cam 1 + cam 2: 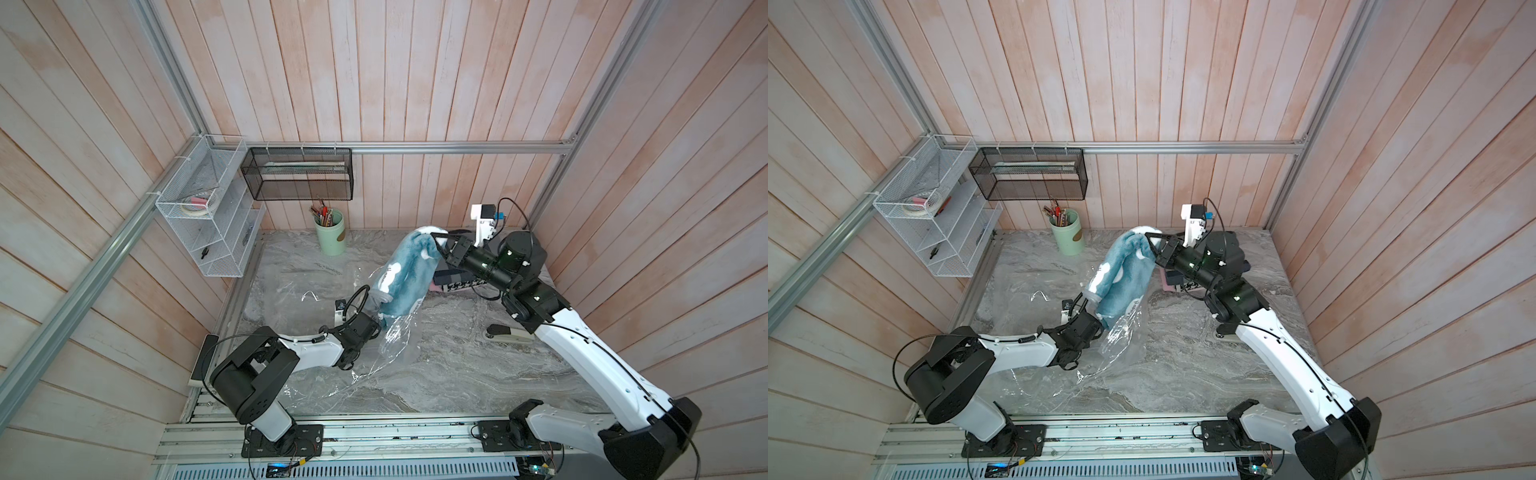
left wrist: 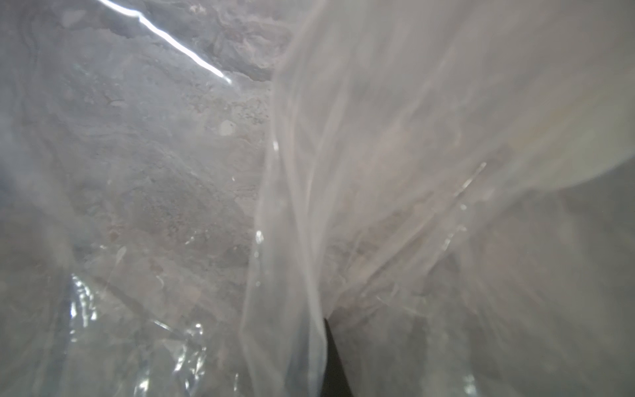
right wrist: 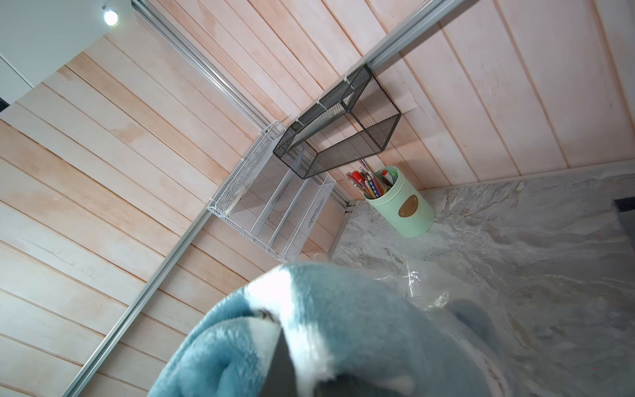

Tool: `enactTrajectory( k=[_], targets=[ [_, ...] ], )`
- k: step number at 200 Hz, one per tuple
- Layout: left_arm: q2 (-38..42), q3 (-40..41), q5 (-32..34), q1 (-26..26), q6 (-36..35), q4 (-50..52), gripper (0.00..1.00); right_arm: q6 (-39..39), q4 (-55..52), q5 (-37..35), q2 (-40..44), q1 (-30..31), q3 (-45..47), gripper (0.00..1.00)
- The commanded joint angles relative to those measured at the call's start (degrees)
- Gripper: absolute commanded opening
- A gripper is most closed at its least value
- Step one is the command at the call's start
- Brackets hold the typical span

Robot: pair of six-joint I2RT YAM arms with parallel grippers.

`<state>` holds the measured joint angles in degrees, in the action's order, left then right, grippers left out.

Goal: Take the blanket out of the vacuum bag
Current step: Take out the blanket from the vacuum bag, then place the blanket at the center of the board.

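So the right tool is clamped on the top edge of the fluffy teal fleece blanket with white patches, holding it up in the air over the back of the grey marble-pattern counter. The blanket hangs down in a slant toward the left tool, which is pinched shut on a bunched fold of the big crinkly clear plastic vacuum bag. The left wrist view is basically all blurry film, with one dark fingertip pressed against the gathered plastic. Most of the blanket is out in the open, but its lower end looks like it sits inside the bag's mouth right by the left tool; honestly hard to be sure with plastic that clear. The rest of the bag lies flat and wrinkled on the counter, spreading toward the left arm's base. Under the right arm there's a small stack of folded dark and pink textiles. A mint green cup of pencils stands by the back wall, well apart from the bag.
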<state>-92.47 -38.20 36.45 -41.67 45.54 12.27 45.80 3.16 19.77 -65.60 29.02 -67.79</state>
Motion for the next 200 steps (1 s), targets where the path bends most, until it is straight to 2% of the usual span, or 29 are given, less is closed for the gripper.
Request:
enactTrajectory(
  k=[1,31,62,89,125,177,200],
  targets=[
    [-1.03,-0.68,3.94,1.55,9.09,10.58,0.00,-2.69,1.13,-0.88,4.52,-1.95,-0.36,0.00],
    [0.24,-4.06,9.07,3.32,18.13,20.93,0.00,-2.39,0.45,0.26,10.20,-3.64,8.37,0.00],
    [-0.28,-9.98,16.65,3.90,35.38,39.67,0.00,-1.62,-1.38,0.77,17.89,-4.12,20.46,0.00],
    [-4.14,-16.17,20.86,4.14,46.49,54.41,0.00,0.96,-2.33,1.65,24.27,-4.23,30.09,0.00],
    [-11.91,-24.52,23.67,4.14,66.94,75.76,0.00,3.49,-5.11,1.06,30.50,-4.23,38.14,0.00],
    [-14.11,-26.60,23.14,3.89,64.58,73.76,0.00,-0.57,-10.07,-3.46,29.93,-4.23,41.05,0.00],
    [-12.42,-26.88,23.57,3.62,55.64,68.28,0.00,-2.53,-8.17,-6.36,25.73,-4.23,42.87,0.00]
  ],
)
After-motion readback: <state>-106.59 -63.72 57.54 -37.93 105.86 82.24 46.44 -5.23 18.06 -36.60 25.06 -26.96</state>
